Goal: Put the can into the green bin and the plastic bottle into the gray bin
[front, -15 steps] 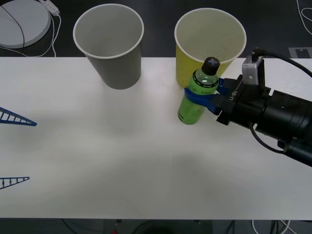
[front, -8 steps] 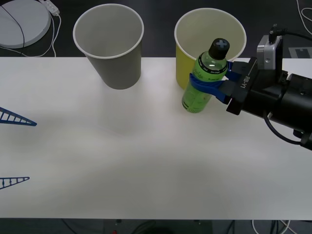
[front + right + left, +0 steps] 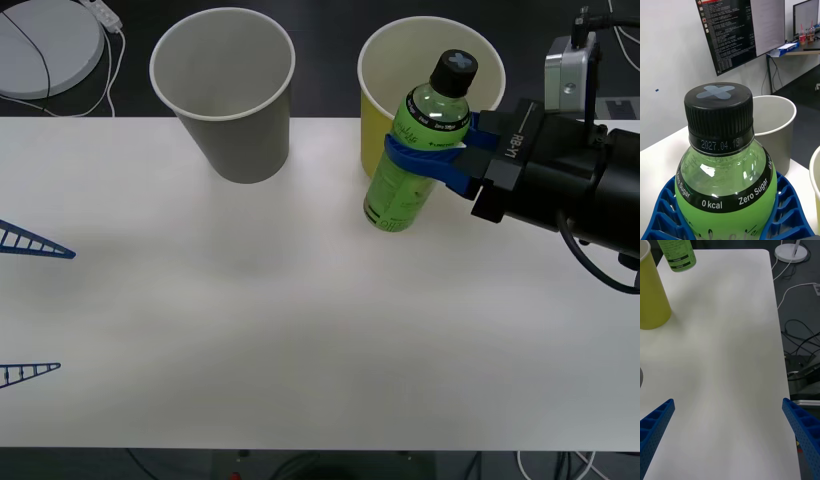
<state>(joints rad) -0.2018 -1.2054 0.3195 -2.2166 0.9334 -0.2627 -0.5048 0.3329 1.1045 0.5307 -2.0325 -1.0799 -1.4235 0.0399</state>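
White table [image 3: 300, 330] — right gripper [image 3: 430, 160] clasps plastic bottle [image 3: 415, 150].

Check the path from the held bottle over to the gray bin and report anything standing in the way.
Nothing visible blocks it. The right gripper holds the plastic bottle lifted in front of the green bin. Between it and the gray bin is bare table. The left gripper sits open at the table's left edge.

Gray bin [image 3: 224, 90] and green bin [image 3: 425, 85] stand apart at table [image 3: 250, 330] far edge; near side open.
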